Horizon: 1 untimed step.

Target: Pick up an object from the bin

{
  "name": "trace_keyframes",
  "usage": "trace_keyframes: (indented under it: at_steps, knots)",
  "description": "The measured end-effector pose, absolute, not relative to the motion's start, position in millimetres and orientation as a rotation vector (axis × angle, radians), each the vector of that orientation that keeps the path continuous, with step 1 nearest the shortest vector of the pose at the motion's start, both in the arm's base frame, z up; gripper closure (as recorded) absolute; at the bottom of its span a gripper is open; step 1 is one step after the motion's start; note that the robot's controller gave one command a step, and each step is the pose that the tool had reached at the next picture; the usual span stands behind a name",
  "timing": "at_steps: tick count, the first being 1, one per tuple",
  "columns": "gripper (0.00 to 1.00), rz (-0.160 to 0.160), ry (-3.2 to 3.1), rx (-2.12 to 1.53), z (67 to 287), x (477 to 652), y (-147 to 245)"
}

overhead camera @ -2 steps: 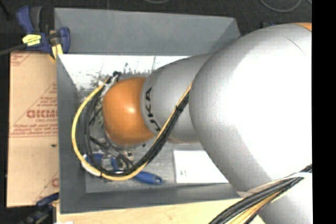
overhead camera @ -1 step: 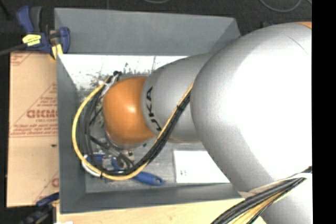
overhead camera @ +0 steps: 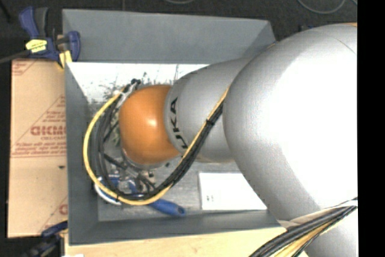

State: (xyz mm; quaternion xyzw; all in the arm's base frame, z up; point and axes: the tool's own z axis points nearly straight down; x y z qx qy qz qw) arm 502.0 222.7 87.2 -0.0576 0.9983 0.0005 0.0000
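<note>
Silver arm (overhead camera: 289, 129) over bin (overhead camera: 168, 39), blue stick (overhead camera: 167, 208) just beside end effector (overhead camera: 127, 180), grip unreadable

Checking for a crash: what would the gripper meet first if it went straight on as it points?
Likely the grey metal bin's floor under the gripper; depth is unclear, and the blue rod-shaped thing lies beside.

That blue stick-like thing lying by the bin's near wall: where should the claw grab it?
Probably across the slim shaft of the blue stick, coming from straight above: it lies flat on the bin floor, long and narrow, and one end runs under the arm's cables.
</note>
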Motion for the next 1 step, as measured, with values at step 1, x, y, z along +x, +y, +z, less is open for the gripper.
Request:
trace_keyframes:
  at_steps: [1]
  knots:
    - [1.0, 0.003, 3.133, -0.18, 96.1, 503.0, 223.0]
